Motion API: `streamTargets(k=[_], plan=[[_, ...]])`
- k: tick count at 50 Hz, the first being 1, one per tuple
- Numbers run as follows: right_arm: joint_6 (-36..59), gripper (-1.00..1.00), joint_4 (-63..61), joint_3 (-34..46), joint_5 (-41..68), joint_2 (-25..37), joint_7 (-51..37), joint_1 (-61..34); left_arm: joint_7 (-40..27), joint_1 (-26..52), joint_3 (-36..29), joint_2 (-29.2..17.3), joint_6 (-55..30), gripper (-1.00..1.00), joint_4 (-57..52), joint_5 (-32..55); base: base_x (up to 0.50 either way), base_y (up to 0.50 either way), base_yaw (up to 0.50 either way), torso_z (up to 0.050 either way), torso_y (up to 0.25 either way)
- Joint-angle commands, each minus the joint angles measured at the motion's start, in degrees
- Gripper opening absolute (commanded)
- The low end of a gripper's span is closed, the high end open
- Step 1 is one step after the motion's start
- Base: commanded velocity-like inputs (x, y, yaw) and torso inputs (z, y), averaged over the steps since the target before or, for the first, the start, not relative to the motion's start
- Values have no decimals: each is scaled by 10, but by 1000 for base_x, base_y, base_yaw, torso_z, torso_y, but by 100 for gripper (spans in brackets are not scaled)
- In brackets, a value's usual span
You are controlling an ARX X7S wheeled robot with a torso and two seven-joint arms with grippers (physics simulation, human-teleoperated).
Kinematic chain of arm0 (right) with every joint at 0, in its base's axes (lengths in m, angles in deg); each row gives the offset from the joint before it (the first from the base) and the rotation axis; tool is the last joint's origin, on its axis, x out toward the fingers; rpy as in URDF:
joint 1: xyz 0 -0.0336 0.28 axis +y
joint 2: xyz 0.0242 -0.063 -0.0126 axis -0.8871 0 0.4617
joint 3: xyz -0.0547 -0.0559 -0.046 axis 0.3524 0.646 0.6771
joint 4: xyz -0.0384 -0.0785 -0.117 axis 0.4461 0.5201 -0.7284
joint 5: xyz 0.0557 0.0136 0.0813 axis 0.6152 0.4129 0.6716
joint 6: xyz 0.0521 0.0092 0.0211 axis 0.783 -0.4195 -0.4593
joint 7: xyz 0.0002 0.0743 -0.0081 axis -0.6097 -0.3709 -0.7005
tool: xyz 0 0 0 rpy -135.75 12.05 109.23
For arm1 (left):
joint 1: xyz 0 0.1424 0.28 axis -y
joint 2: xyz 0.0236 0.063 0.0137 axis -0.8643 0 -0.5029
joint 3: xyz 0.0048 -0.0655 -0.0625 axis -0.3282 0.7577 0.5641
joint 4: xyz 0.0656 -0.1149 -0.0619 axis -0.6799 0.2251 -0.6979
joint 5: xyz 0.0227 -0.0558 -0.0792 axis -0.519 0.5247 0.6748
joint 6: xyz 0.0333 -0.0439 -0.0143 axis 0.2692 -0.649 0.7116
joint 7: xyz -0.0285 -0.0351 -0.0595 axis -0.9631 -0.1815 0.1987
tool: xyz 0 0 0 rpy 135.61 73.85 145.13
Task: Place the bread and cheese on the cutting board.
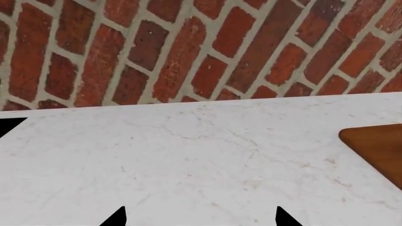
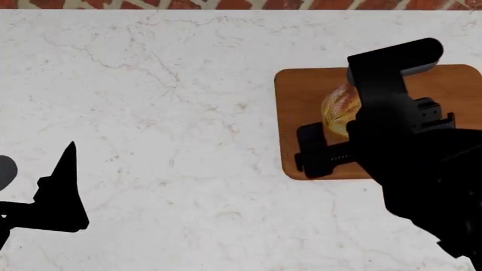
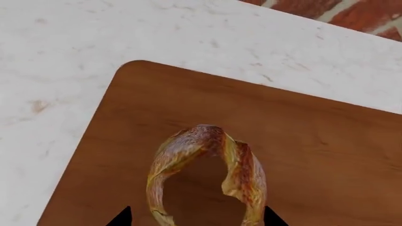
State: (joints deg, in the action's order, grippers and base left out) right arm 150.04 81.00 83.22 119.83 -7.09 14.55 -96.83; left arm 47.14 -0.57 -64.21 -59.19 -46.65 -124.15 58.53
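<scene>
Showing golden-brown bread (image 2: 340,108) w/ reddish crust

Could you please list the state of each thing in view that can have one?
Golden-brown crusty bread loaf: over the board, between the right tool's tips.
Reddish-brown wooden cutting board: flat on the white marble counter.
Right tool: around the loaf; grip unclear.
Left tool: open, empty.

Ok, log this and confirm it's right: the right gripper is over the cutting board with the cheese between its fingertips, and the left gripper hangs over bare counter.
One thing is wrong: it is the bread, not the cheese, between the right gripper fingertips. The right wrist view shows its golden-brown crust over the cutting board. No cheese shows in any view. The left gripper does hang over bare counter.
</scene>
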Motion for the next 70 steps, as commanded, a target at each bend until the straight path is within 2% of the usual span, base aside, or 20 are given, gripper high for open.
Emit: streamTargets(k=[1,8,21,25,29,30,34,39,43,48,53,56,61,65,70], plan=[[0,100,-18,-2,14,1,7,6,7,2,3,1,6,100,12,-2,0,0,0,0,-10],[13,100,-67,-25,35,19,-23,1,5,1,1,-1,8,100,13,1,0,0,0,0,0],[83,100,-225,-130,182,79,-161,19,0,0,-3,-1,6,100,10,9,0,0,0,0,0],[133,100,-283,-164,309,101,-242,0,-3,3,-2,0,-2,100,6,13,0,0,0,0,0],[163,100,-321,-154,472,139,-336,-42,-3,-1,-4,-2,6,100,9,14,0,0,0,0,0],[153,100,-334,-138,549,164,-385,-69,-3,-2,-7,-2,6,100,9,15,0,0,0,0,0],[116,100,-383,-102,701,234,-476,-133,-3,0,6,1,0,100,7,21,0,0,0,0,0],[77,100,-434,-81,805,288,-521,-165,-5,-2,1,-2,3,100,8,22,0,0,0,0,0],[37,100,-489,-94,846,337,-527,-131,-5,0,13,-4,1,100,6,26,0,0,0,0,0],[-16,100,-569,-128,860,391,-494,-39,-7,-1,10,-6,4,100,9,28,0,0,0,0,0],[-34,100,-596,-129,910,415,-493,-40,-10,-1,8,-7,5,100,10,29,0,0,0,0,0],[-55,100,-627,-150,918,457,-453,6,-11,-2,6,-8,7,100,11,30,0,0,0,0,0],[-99,100,-668,-187,863,519,-371,83,-14,-3,4,-9,8,100,12,32,0,0,0,0,0],[-158,100,-700,-169,793,563,-306,137,-16,-5,-2,-10,13,100,15,32,0,0,0,0,0],[-209,100,-712,-134,698,562,-279,208,-17,-7,-7,-12,21,100,22,31,0,0,0,0,0]])
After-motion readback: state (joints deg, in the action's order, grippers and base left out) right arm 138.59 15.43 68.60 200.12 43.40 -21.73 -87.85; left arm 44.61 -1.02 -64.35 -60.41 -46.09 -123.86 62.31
